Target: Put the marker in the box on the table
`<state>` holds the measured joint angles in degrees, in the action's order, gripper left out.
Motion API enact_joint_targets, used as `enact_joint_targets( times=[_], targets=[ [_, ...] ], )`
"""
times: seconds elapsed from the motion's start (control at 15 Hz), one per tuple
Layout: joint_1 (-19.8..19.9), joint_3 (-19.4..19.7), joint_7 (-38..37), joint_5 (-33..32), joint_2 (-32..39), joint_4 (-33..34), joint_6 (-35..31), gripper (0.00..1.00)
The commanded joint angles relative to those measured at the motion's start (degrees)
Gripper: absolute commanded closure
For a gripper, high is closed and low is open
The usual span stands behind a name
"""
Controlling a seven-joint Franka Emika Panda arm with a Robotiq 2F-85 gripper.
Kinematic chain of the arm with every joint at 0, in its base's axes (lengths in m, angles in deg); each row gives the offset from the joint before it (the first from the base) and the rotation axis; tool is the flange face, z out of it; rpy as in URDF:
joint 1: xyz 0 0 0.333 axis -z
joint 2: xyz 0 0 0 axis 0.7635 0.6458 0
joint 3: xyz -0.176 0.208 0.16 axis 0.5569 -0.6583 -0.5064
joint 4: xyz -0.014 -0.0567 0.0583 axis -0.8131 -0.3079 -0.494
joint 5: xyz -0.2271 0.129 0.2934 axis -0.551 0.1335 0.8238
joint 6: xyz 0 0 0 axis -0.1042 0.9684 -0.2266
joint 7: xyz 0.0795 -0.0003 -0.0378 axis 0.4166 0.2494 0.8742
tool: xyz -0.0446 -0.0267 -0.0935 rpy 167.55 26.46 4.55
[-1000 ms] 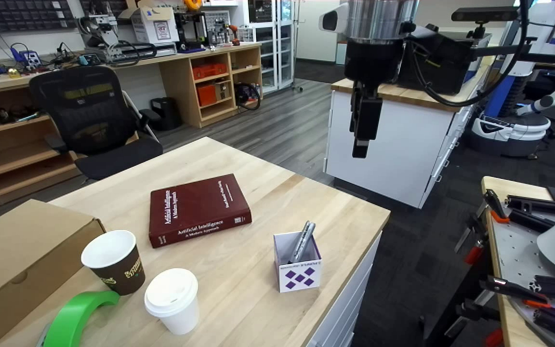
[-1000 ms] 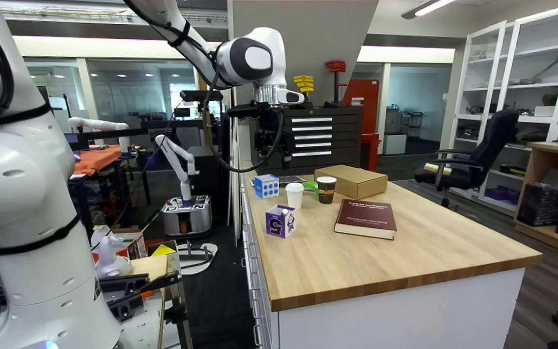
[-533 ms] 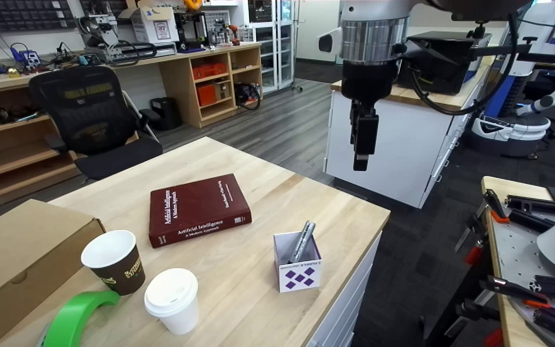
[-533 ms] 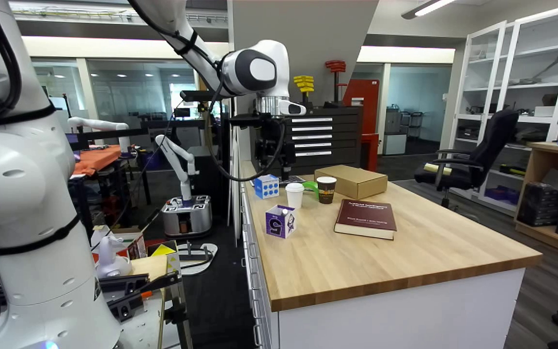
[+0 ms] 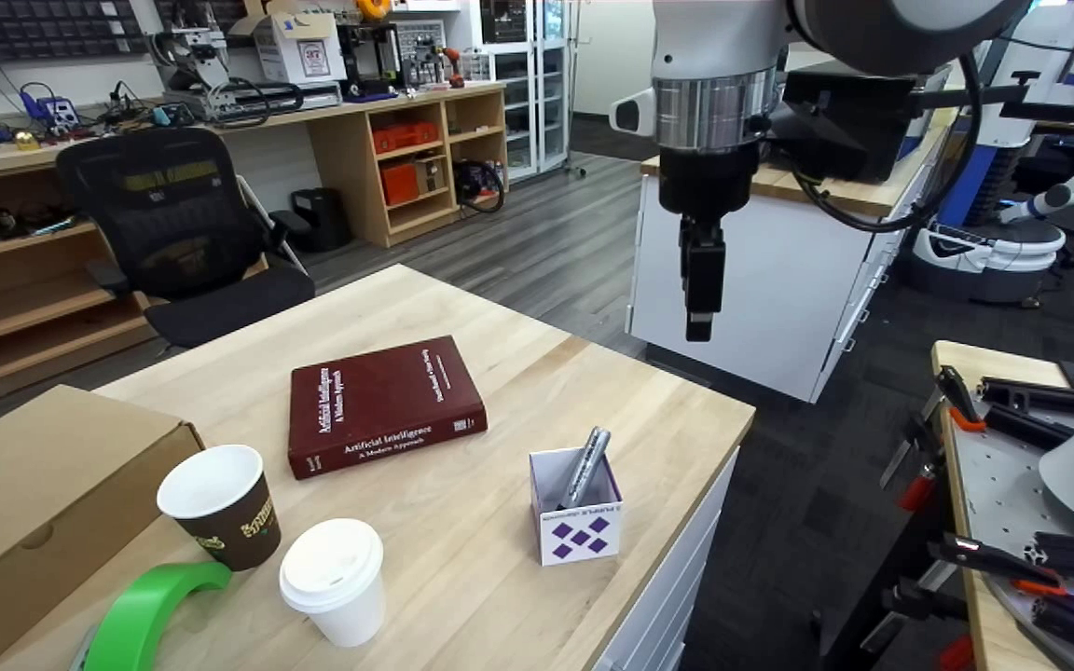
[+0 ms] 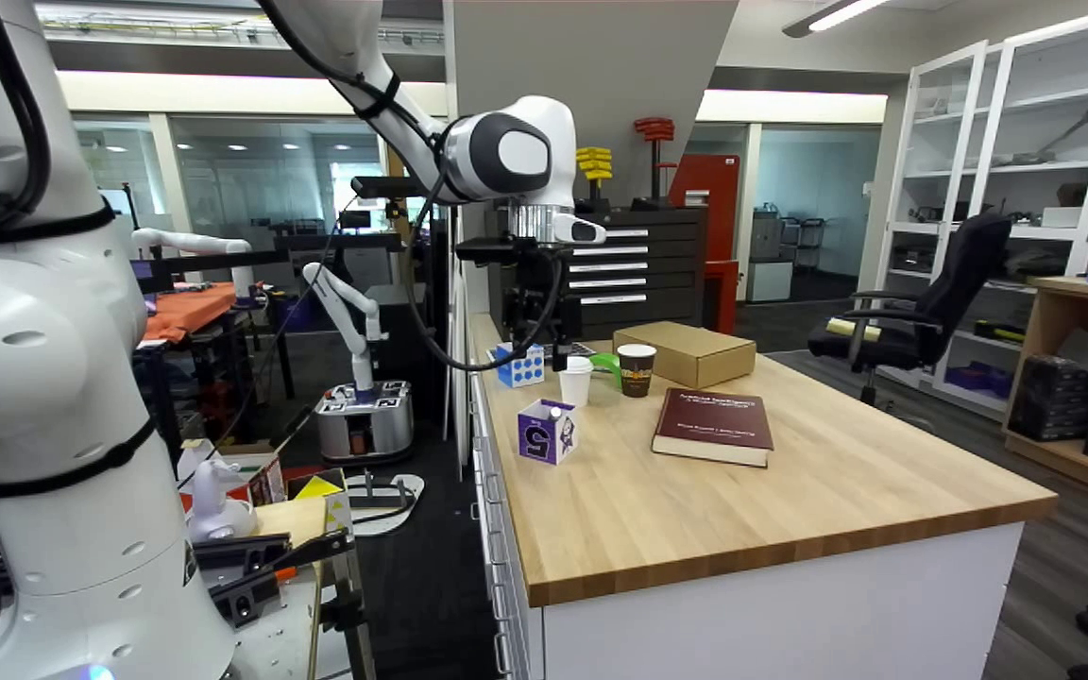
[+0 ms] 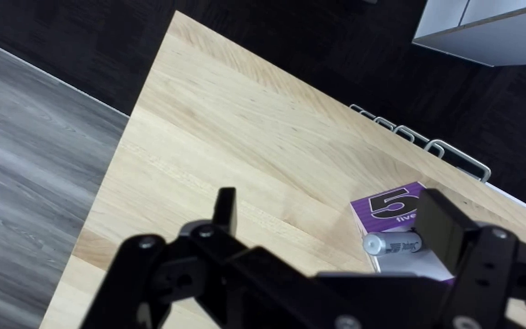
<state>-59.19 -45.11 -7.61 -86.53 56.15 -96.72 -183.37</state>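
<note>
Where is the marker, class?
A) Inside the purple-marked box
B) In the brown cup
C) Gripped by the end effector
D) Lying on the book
A: in an exterior view the marker leans inside the purple-marked box, its upper end sticking out above the rim.

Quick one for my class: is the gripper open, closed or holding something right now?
Gripper: open, holding nothing; the marker leans in the box.
</note>
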Motion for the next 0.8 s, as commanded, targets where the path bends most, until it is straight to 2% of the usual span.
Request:
enact_joint_targets(
  times=[0.0,0.73],
  targets=[
    [0.23,0.38,-1.01,-0.98,-1.86,-0.04,1.55,0.0],
    [0.56,0.68,-1.39,0.44,-8.82,4.3,7.49,0.0]
  ],
)
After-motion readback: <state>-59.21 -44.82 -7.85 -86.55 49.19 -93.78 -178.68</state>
